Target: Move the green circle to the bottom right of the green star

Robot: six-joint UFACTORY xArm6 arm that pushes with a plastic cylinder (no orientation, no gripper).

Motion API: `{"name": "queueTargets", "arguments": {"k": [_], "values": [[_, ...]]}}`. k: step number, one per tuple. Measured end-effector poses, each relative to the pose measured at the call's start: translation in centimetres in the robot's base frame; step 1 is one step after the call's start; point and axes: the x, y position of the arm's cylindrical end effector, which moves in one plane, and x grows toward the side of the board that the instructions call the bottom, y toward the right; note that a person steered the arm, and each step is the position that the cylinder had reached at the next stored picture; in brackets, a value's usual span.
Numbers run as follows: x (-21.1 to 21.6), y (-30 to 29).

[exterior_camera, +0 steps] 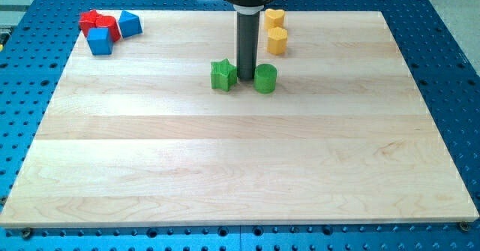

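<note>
The green star (223,76) stands on the wooden board a little above the middle. The green circle (265,79) stands to its right, at about the same height in the view. My tip (246,79) is down between the two, touching or almost touching the circle's left side and close to the star's right side. The dark rod rises straight up from there to the view's top.
Two yellow blocks (276,17) (277,40) sit just above and right of the circle. Two red blocks (98,22) and two blue blocks (100,42) (130,23) cluster at the board's top left corner. The board (240,176) lies on a blue perforated table.
</note>
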Motion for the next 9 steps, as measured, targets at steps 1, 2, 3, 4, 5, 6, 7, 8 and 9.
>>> {"name": "queueTargets", "arguments": {"k": [1, 2, 3, 4, 5, 6, 7, 8, 9], "values": [[-2.9, 2.9], [-2.0, 9.9], [-0.2, 9.5], [-0.1, 4.9], [0.1, 7.4], [1.2, 11.6], [2.7, 6.4], [3.1, 0.0], [2.5, 2.0]]}}
